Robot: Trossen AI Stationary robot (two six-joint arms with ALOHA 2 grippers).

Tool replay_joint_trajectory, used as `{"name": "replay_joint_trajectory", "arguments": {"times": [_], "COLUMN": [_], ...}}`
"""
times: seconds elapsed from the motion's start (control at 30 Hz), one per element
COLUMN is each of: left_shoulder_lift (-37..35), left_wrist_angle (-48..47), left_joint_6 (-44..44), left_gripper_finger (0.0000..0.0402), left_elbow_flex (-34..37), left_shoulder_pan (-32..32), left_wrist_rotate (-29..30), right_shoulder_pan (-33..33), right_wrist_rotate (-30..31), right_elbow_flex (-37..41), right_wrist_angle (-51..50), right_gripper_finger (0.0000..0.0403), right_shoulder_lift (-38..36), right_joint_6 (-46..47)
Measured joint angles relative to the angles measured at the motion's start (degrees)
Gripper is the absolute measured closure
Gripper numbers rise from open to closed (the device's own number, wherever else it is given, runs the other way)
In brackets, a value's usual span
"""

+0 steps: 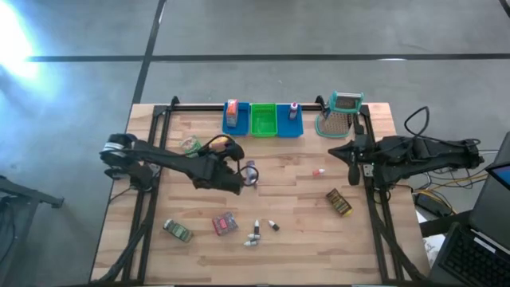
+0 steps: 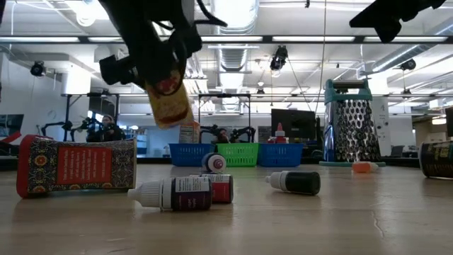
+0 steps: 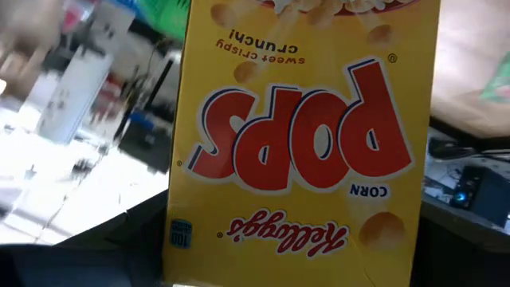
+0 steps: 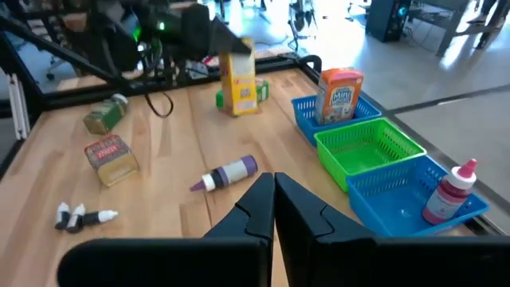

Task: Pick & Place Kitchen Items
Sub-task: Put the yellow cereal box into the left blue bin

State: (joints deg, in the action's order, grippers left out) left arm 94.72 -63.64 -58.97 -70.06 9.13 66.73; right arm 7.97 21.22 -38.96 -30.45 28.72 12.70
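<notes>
We look down on a pale wooden bench [image 1: 287, 239] with a dark frame along its edges, set on a grey concrete floor [image 1: 263, 32] crossed by dark lines. Our left gripper [image 1: 239, 179] hangs above the middle of the bench, its fingers grasping a yellow Corn Pops box [image 2: 168, 99], lifted clear of the wood and tilted. Our right gripper [image 4: 273, 209] waits over the right side of the bench, its fingers clenched on nothing.

At the far edge stand three bins in a row: a blue bin [image 1: 233, 125] holding an orange box [image 4: 339, 94], an empty green bin [image 1: 264, 121], and a second blue bin [image 1: 292, 126] holding a small bottle with a red cap [image 4: 451, 193]. Just beside them on the right stands a metal grater [image 1: 341, 113].

A purple bottle [image 4: 229, 173] lies near the bench's middle. Nearer the front lie a red patterned packet [image 2: 76, 166], a green packet [image 1: 178, 231], several small bottles [image 1: 259, 231] and a brown packet [image 1: 339, 202].

Beyond the bench we see a large hall with ceiling strip lights [image 2: 283, 39], desks and screens.
</notes>
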Motion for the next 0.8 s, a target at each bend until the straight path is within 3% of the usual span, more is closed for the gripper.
{"name": "replay_joint_trajectory", "arguments": {"times": [0.1, 0.47, 0.8], "left_shoulder_lift": [1.3, 9.6, 13.6], "left_wrist_angle": [-0.6, -1.5, -1.3], "left_joint_6": [-1.6, -2.6, -0.2], "left_gripper_finger": [0.0046, 0.0046, 0.0046], "left_elbow_flex": [0.0, 0.0, 0.0], "left_shoulder_pan": [0.0, -0.1, -0.2], "left_wrist_rotate": [-2.8, -3.0, -2.8], "right_shoulder_pan": [0.0, 0.0, 0.0], "right_wrist_rotate": [0.0, 0.0, -0.2], "right_elbow_flex": [0.0, 0.1, 0.0], "right_wrist_angle": [-0.2, -0.7, -6.8], "right_gripper_finger": [0.0394, 0.0394, 0.0394], "right_shoulder_lift": [-0.6, -1.2, -7.6], "right_joint_6": [0.2, -1.5, -0.5]}}
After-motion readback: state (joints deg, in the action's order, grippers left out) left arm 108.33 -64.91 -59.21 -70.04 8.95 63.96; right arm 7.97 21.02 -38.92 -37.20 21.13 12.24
